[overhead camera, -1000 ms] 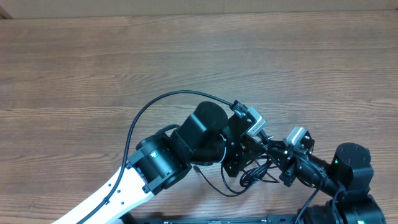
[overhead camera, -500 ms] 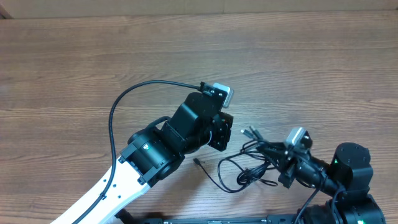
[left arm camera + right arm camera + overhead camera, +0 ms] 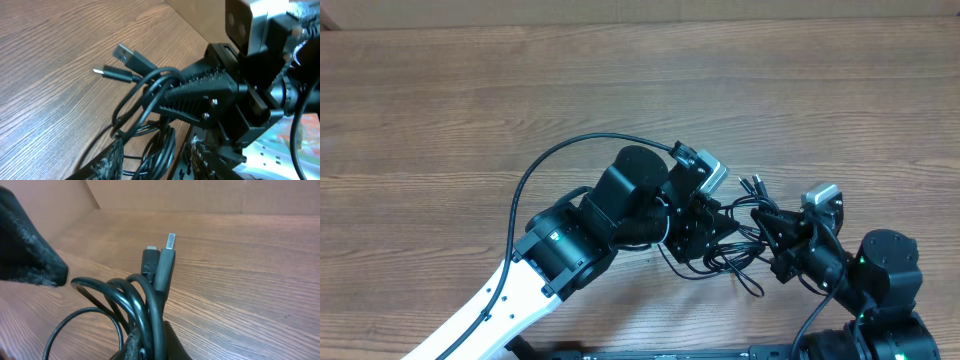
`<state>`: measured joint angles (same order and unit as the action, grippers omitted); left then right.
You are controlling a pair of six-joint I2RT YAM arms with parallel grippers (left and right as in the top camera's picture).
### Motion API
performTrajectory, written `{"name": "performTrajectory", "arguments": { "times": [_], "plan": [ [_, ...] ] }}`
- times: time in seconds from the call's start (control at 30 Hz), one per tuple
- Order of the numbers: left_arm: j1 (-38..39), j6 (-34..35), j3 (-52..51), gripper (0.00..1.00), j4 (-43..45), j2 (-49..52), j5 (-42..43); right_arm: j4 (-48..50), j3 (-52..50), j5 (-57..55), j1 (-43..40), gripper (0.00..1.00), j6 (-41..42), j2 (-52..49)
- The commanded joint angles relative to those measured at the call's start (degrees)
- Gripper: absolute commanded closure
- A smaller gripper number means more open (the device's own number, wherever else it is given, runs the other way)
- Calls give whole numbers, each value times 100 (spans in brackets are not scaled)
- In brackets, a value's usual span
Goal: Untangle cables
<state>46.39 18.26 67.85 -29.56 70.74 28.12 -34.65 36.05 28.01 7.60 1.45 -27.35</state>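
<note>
The cables (image 3: 732, 256) are thin black cords in a tangled bundle between the two grippers near the table's front edge. Their plug ends (image 3: 752, 185) stick out toward the back. My right gripper (image 3: 767, 222) is shut on several strands; in the right wrist view the cords (image 3: 145, 305) rise out of its closed tips (image 3: 150, 349), topped by two plugs (image 3: 165, 262). My left gripper (image 3: 710, 236) is open at the bundle's left side. In the left wrist view its two fingers (image 3: 114, 161) straddle hanging loops (image 3: 162, 147), and the right gripper's ribbed finger (image 3: 197, 95) pinches cords above them.
The wood-grain table (image 3: 620, 90) stretches back to a cardboard wall (image 3: 200, 195). The left arm's own thick black wire (image 3: 545, 175) arcs above its wrist. The right arm's base (image 3: 885, 270) stands at the front right corner.
The left gripper swung right, back to the bundle, and opened around its loops. The right gripper, still shut, shifted the bundle a little back.
</note>
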Motion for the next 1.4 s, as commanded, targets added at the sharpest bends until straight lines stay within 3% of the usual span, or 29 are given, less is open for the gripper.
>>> {"name": "performTrajectory", "arguments": {
  "times": [0.0, 0.07, 0.2, 0.43, 0.73, 0.97, 1.2, 1.37],
  "plan": [
    [-35, -160, 55, 43, -15, -26, 192, 157, 76, -57, 15, 96, 586, 59],
    [-35, -177, 55, 29, 9, -26, 129, 170, 76, -57, 15, 96, 588, 59],
    [-35, -339, 55, 20, 76, -22, 129, 205, 76, -57, 15, 96, 610, 59],
    [-28, -953, 55, 16, 131, -9, 153, 452, 76, -55, 15, 96, 1231, 59],
    [-24, -973, 55, 0, 428, -9, 219, 518, 76, 57, 15, 96, 1510, 59],
    [-26, -1213, 55, 0, 450, -9, 92, 608, 76, 162, 15, 96, 1657, 59],
    [-26, -1287, 55, 0, 195, 2, -1556, 798, 76, 452, 15, 96, 1657, 59],
    [-24, -1298, 55, 1, 249, 13, -1414, 1128, 76, 1141, 15, 96, 1657, 59]
  ]
}}
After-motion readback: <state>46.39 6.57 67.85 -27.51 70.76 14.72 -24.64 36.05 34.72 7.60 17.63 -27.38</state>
